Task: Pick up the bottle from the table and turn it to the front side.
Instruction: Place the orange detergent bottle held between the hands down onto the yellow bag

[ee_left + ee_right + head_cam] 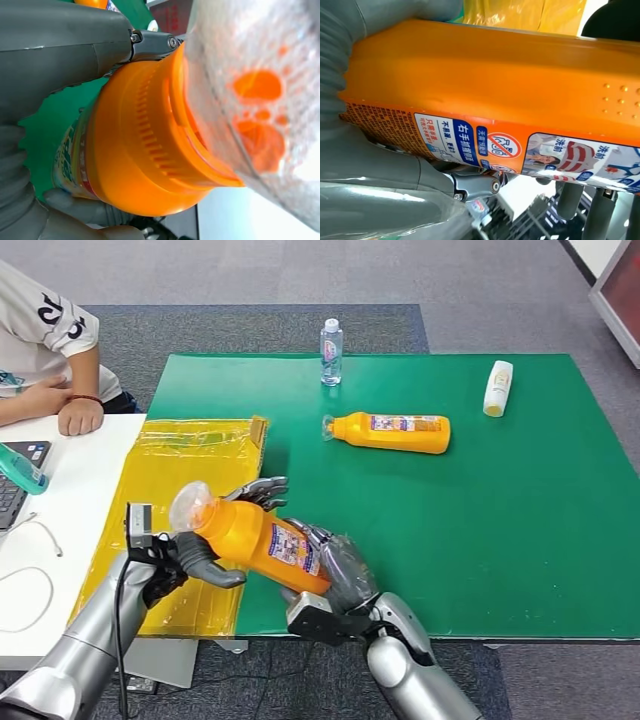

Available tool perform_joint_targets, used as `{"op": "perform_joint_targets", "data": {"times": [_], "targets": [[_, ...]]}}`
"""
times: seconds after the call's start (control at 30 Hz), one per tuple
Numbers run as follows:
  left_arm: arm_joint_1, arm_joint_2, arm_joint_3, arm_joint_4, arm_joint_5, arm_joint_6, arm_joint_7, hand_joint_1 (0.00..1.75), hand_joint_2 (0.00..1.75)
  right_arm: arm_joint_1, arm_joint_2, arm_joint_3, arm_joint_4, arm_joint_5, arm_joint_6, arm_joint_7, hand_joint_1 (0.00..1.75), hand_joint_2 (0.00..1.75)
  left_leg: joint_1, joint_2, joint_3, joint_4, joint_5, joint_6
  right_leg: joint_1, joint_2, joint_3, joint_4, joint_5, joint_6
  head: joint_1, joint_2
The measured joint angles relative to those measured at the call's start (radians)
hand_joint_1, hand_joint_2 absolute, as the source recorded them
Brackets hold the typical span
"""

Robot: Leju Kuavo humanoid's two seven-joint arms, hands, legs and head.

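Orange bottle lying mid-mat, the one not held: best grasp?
Take the orange bottle lying on the green mat across its long straight body, coming from above. It lies flat on its side, clear cap toward the robot's left, so the body's two long sides are open to a robot hand.

Two orange bottles, one held (260, 538) above the green table's (528, 540) near edge, one lying (392, 432) mid-table, one clear water bottle (330, 350) at its far edge, one white bottle (498, 388) far right, one yellow sheet (173, 470) on its left end
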Motion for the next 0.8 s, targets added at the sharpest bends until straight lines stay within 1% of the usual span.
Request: {"op": "perform_joint_targets", "data": {"times": [0.2,0.43,0.53,0.67,0.8], "targets": [[0.017,-0.022,0.018,-0.004,-0.001,0.012,0.000,0.00,1.75,0.013,0.009,0.000,-0.013,0.083,-0.055,0.051,1.75,1.75,0.000,0.000,0.000,0.000,0.000,0.000,0.000,0.000,0.000,0.000,0.000,0.000,0.000,0.000],[0.029,-0.034,0.029,-0.004,0.001,0.016,0.000,0.00,1.75,0.019,0.013,-0.001,-0.013,0.081,-0.057,0.051,1.75,1.75,0.000,0.000,0.000,0.000,0.000,0.000,0.000,0.000,0.000,0.000,0.000,0.000,0.000,0.000],[0.034,-0.035,0.031,-0.004,0.000,0.012,0.000,0.00,1.75,0.022,0.016,-0.002,-0.013,0.053,-0.026,0.038,1.75,1.75,0.000,0.000,0.000,0.000,0.000,0.000,0.000,0.000,0.000,0.000,0.000,0.000,0.000,0.000],[0.041,-0.035,0.034,-0.011,-0.011,-0.009,0.000,0.00,1.75,0.024,0.021,0.002,-0.008,-0.005,0.061,0.014,1.75,1.75,0.000,0.000,0.000,0.000,0.000,0.000,0.000,0.000,0.000,0.000,0.000,0.000,0.000,0.000],[0.046,-0.030,0.035,-0.036,-0.024,-0.028,0.000,0.00,1.75,0.021,0.024,0.021,0.011,-0.012,0.087,0.002,1.75,1.75,0.000,0.000,0.000,0.000,0.000,0.000,0.000,0.000,0.000,0.000,0.000,0.000,0.000,0.000]]}}
